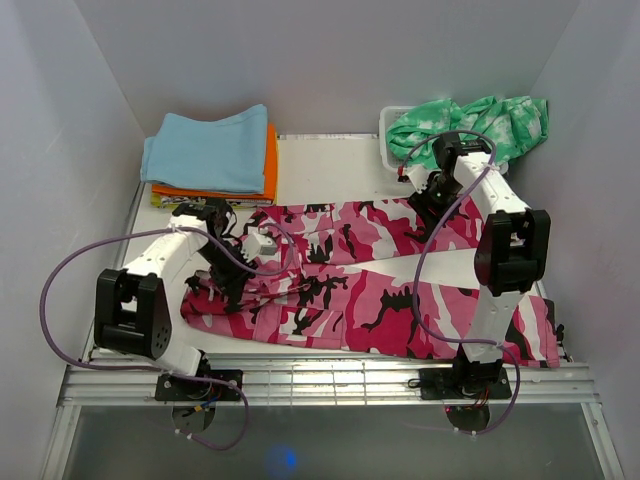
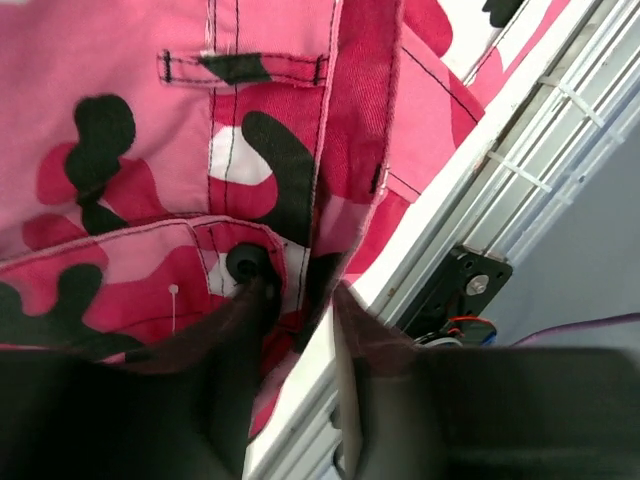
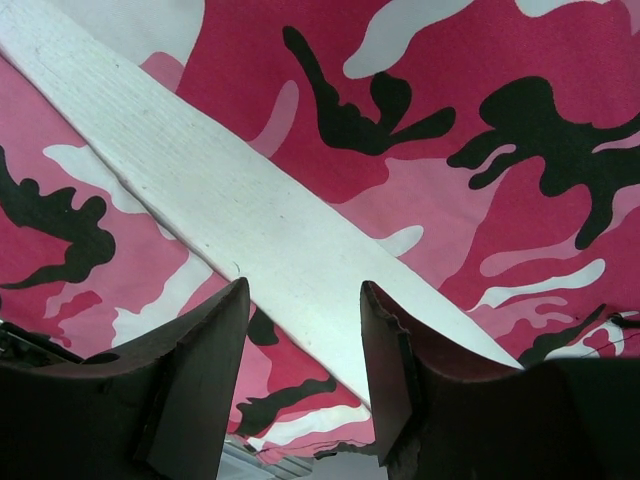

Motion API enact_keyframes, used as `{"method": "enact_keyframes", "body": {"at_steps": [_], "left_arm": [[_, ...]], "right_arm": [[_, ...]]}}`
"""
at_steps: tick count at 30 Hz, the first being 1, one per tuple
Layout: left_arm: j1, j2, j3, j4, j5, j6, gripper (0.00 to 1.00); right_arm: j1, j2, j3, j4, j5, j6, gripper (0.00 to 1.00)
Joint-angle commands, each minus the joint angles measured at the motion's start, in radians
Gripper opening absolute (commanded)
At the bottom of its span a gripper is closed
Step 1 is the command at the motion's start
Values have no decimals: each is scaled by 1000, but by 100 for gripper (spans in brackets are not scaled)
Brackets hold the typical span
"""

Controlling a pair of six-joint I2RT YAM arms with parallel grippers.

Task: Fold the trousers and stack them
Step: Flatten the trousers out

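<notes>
Trousers (image 1: 340, 280) lie flat, long axis left-right, waist left, legs right.

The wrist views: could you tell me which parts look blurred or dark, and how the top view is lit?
Left wrist view: the left gripper is dark and blurred, the stitching on the trousers sharp. Right wrist view: the right gripper is shadowed and soft, the table strip bright. Top external view: even, soft light, faint shadows.
</notes>
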Motion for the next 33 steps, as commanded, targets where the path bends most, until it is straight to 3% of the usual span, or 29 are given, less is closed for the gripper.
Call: {"method": "enact_keyframes", "body": {"at_steps": [1,2,3,4,6,8,11,14,17,19,20,21,22,23,28,33], "left_arm": [[-9,-97,-35,69,-58,-66,21],[-8,-117,-24,96,-74,-118,3],[12,-133,-4,124,-78,-181,0],[59,-134,28,139,-67,-239,0],[302,-113,92,170,-76,-329,0],[360,-105,106,184,-64,-359,0],[632,-70,139,208,-56,-395,0],[792,-39,129,269,-85,-412,0],[859,-12,96,348,-192,-424,0],[864,20,79,365,-210,-410,24],[867,27,77,368,-211,-409,42],[868,25,77,380,-220,-410,67],[868,21,79,386,-223,-409,73],[868,14,85,391,-223,-410,88],[868,-18,134,400,-193,-395,90],[838,-26,145,285,-81,-308,80]], "right_arm": [[-4,-20,33,10,16,-20,54],[-4,-20,31,16,22,-22,53],[-4,-21,17,25,36,-25,52],[-4,-21,10,31,45,-28,52],[-5,-34,-47,83,108,-43,50],[-7,-40,-59,91,151,-52,50],[-21,-49,-75,105,163,-55,49],[-40,-58,-81,105,171,-60,48],[-65,-81,-99,105,176,-78,48],[-82,-95,-111,102,177,-95,48],[-87,-101,-125,99,177,-101,49],[-94,-118,-139,94,176,-114,50],[-97,-129,-139,88,173,-121,50],[-100,-138,-154,84,165,-126,50],[-117,-219,-217,50,148,-173,50],[-158,-303,-352,-30,139,-290,49]]}}
